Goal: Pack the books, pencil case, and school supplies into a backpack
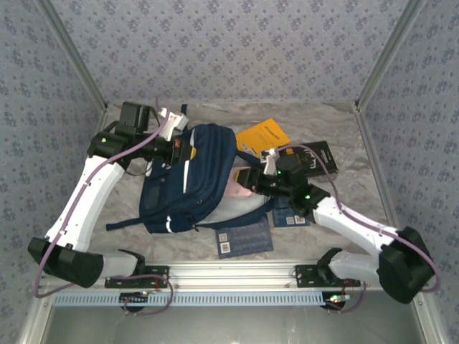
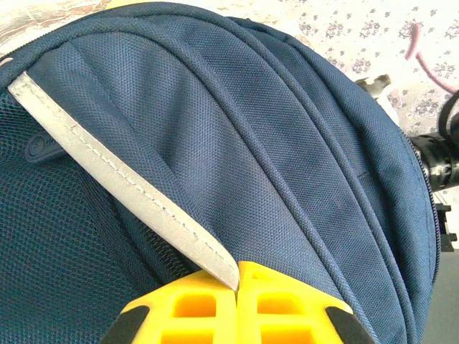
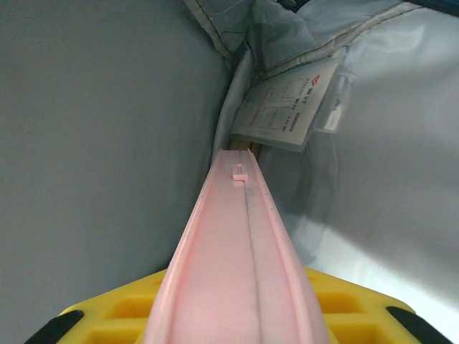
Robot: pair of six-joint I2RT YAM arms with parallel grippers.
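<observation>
Navy backpack, top view: the backpack (image 1: 188,179) lay mid-table on a crumpled pale table cover (image 1: 215,113), its mouth turned toward the right arm.
Left gripper, top view: the left gripper (image 1: 174,129) sat at the backpack's far top edge, touching the fabric.
Right gripper, top view: the right gripper (image 1: 252,185) was at the mouth of the bag, with the pinkish pencil case (image 1: 244,192) in its grasp and pointed into the opening.
Books, top view: the orange book (image 1: 263,135) lay just beyond the bag. The black book (image 1: 317,154) lay to its right, partly under the right arm. One dark blue book (image 1: 244,238) lay near the front rail, just beside the bag, and a second dark blue book (image 1: 290,215) lay next to it, half under the right arm.
Left jaws, left wrist view: the yellow fingers (image 2: 193,308) met tip to tip, fully closed, pinching the backpack (image 2: 287,179) where the white reflective stripe (image 2: 122,186) ended.
Right jaws, right wrist view: the yellow fingers (image 3: 122,312) stood partway apart, clamped on the pencil case (image 3: 244,236) between them.
Pencil case, right wrist view: it ran straight away from the camera, zipper pull uppermost, inside the bag's pale grey lining (image 3: 93,143).
Label, right wrist view: a white printed label (image 3: 283,107) hung on the lining just past the case's far end.
</observation>
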